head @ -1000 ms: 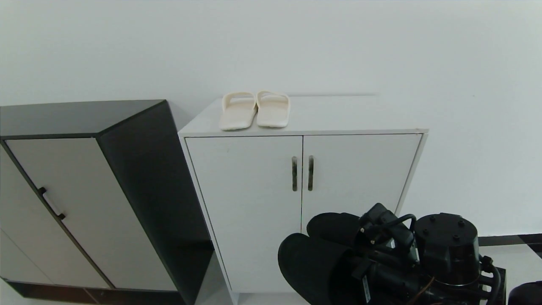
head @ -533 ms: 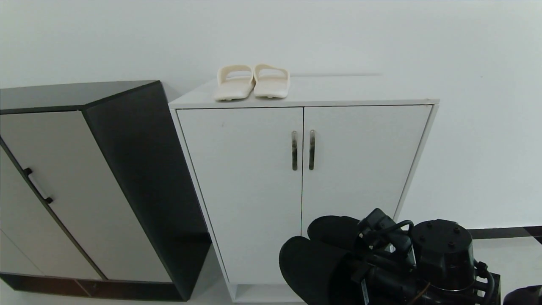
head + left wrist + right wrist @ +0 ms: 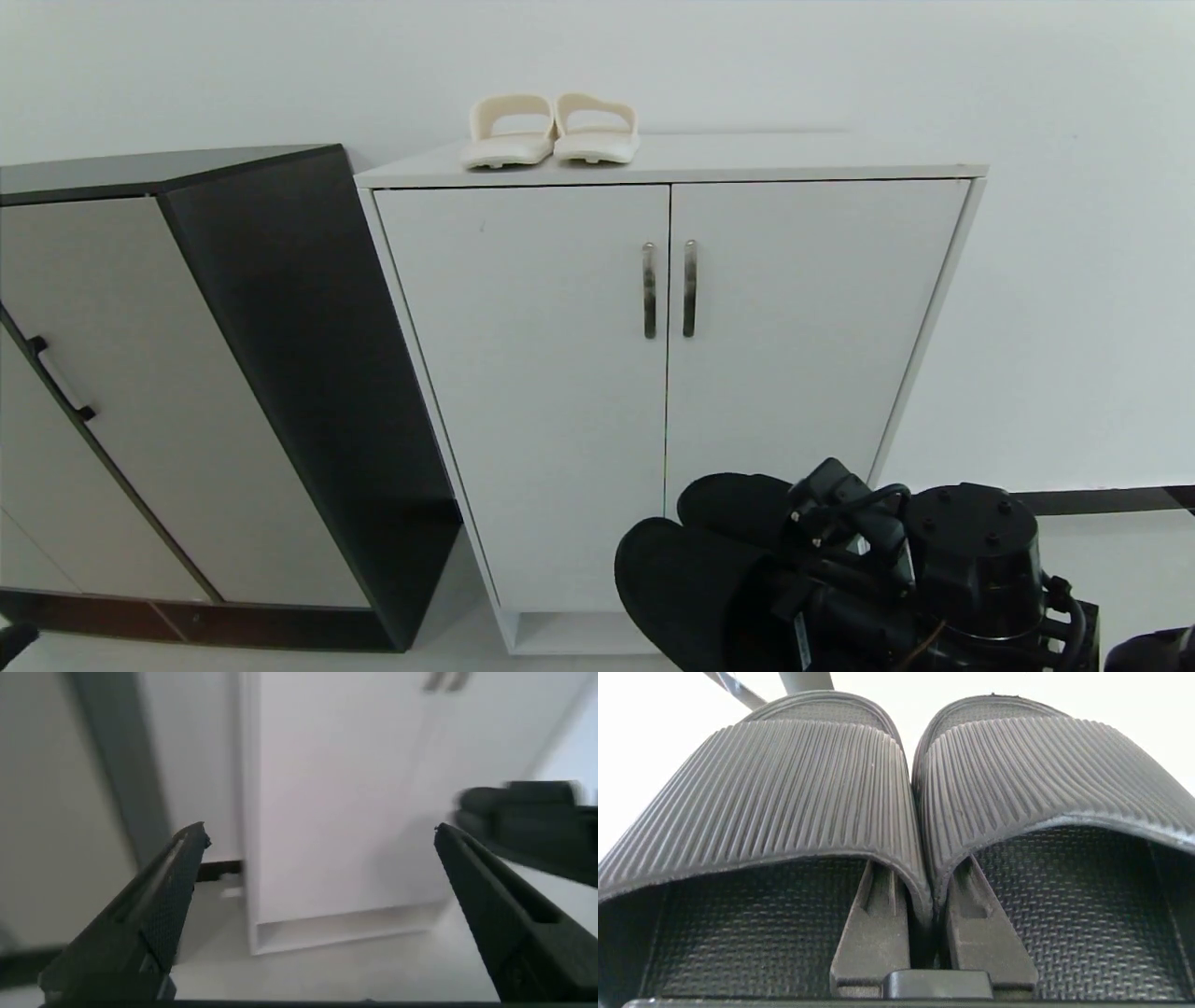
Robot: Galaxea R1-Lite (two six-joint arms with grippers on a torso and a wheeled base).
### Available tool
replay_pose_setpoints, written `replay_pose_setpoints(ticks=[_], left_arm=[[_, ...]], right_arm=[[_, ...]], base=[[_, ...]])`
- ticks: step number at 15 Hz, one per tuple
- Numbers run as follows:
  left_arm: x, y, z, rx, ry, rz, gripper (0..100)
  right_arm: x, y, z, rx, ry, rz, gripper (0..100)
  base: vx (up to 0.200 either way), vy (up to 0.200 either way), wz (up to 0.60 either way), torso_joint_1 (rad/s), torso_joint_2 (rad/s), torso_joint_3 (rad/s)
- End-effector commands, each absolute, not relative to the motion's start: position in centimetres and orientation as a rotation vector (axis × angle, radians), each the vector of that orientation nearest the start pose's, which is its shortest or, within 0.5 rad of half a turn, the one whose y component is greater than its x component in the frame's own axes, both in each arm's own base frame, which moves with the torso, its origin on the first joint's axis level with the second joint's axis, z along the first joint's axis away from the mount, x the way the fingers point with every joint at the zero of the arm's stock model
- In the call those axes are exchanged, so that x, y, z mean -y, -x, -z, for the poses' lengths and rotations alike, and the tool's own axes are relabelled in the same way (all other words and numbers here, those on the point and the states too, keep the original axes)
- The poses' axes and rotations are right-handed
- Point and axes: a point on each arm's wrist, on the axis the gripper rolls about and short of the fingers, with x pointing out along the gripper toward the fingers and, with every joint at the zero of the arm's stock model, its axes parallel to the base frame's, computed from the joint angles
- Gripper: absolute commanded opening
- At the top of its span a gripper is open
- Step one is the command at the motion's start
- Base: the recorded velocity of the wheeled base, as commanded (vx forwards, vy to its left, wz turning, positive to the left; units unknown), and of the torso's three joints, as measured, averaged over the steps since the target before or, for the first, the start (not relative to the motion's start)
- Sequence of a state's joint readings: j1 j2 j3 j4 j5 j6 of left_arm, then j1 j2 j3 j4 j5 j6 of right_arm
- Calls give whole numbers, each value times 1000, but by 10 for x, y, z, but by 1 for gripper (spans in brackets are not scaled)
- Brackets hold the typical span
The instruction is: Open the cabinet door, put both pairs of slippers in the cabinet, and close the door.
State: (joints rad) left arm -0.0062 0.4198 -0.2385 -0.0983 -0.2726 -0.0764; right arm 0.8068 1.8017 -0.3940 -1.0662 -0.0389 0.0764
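The white cabinet point(image 3: 532, 392) stands against the wall with both doors shut; its two metal handles point(image 3: 668, 289) meet at the middle. A cream pair of slippers point(image 3: 553, 131) lies on its top at the left. My right gripper point(image 3: 924, 917) is shut on the black pair of slippers point(image 3: 906, 812), its fingers point(image 3: 873, 929) pinching the two inner side walls together. In the head view this black pair point(image 3: 700, 560) hangs low before the right door. My left gripper point(image 3: 320, 835) is open and empty, low down, facing the cabinet's base point(image 3: 336, 924).
A black cabinet point(image 3: 280, 373) with a grey door and black handle point(image 3: 61, 378) stands directly left of the white one. Pale floor point(image 3: 374, 971) lies before both. A plain white wall runs behind and to the right.
The whole head picture has shifted: the camera has sunk, so the cabinet top sits higher and flatter in view. My right gripper still holds the black slippers in the same place.
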Motion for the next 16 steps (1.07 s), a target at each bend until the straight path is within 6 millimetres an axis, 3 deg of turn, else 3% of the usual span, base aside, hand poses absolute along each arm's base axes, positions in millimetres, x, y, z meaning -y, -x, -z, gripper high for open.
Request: replay_pose_setpoints(ticks=[1,3,6,9,12,16], left_arm=[[13,-88,-189,-239,129,536,100],[26,-121,-197,-283,108,653,100],[63,-176,-216,-231,75,794,100],[104,-216,-229,-180,85,885,100],[141,-245,-250,-153,154,961,100],[182,-270,-260,-159,187,1037,100]], right_arm=[[-193,-187,-98,-332,62,-747,0],[-192,-186,-100,-318,57,-747,0],[-190,-188,-101,-295,47,-737,0],[-189,-192,-95,-313,51,-726,0],[-189,-194,-90,-327,54,-722,0],[-187,-196,-92,-296,44,-711,0]], base=[[0,0,0,-17,159,134],[0,0,0,-2,71,61],[0,0,0,0,0,0],[0,0,0,0,0,0],[0,0,0,0,0,0],[0,0,0,0,0,0]])
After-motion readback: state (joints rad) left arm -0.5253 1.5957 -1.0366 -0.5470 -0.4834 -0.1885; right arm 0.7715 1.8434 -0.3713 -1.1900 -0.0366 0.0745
